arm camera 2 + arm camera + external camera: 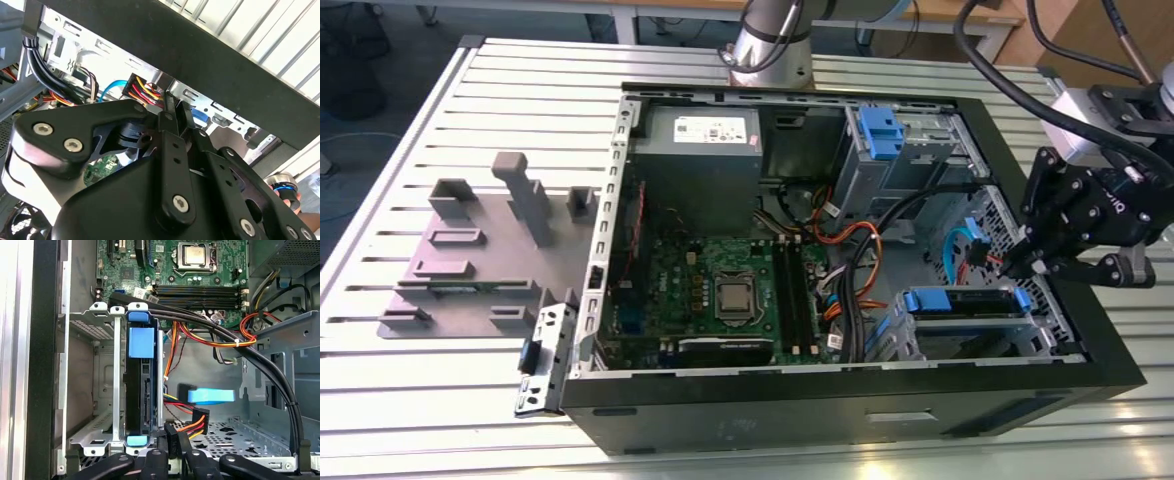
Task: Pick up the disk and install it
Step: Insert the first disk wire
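The disk point(141, 395) stands edge-on inside the metal drive cage point(112, 390), its blue side bracket point(141, 341) facing the first wrist view. In the exterior view the disk point(963, 300) sits in the cage at the near right corner of the open computer case point(854, 400). My gripper point(1011, 268) hangs over the case's right wall, just beyond the cage. Its thin black fingers look shut together in both wrist views, and I see nothing between them. The gripper point(169, 436) is by the disk's rear end, beside a black power connector point(198, 421) with red, yellow and orange wires. That connector point(141, 89) lies close to the gripper point(172, 107).
A thick black cable bundle point(240, 352) crosses above the cage. A blue flat cable plug point(210, 396) lies on the case floor. The motherboard point(720, 290), grey power supply point(700, 135) and a second blue-latched bay point(887, 135) fill the case. Grey fixtures point(467, 250) stand on the slatted table.
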You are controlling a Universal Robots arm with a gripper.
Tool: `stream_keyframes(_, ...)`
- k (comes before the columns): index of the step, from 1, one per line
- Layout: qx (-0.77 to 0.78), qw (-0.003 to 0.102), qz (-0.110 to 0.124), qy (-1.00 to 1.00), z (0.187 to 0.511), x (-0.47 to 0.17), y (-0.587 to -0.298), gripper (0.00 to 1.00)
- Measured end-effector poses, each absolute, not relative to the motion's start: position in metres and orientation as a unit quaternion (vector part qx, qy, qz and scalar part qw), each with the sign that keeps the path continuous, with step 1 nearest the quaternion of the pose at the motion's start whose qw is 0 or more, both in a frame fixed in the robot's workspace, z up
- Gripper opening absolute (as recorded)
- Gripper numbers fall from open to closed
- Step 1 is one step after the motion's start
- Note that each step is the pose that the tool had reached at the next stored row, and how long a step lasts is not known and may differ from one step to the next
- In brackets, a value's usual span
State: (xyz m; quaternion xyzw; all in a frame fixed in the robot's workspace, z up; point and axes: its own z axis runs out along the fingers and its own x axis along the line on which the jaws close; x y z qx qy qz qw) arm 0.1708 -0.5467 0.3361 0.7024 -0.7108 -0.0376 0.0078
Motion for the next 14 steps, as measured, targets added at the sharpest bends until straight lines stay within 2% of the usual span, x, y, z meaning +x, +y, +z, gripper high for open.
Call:
stream_keyframes(8, 0.702, 0.008, -0.037, -0.711, 0.336, 0.17, -0.547, 0.2)
stream_keyframes(14, 0.702, 0.008, -0.038, -0.711, 0.336, 0.164, -0.557, 0.2)
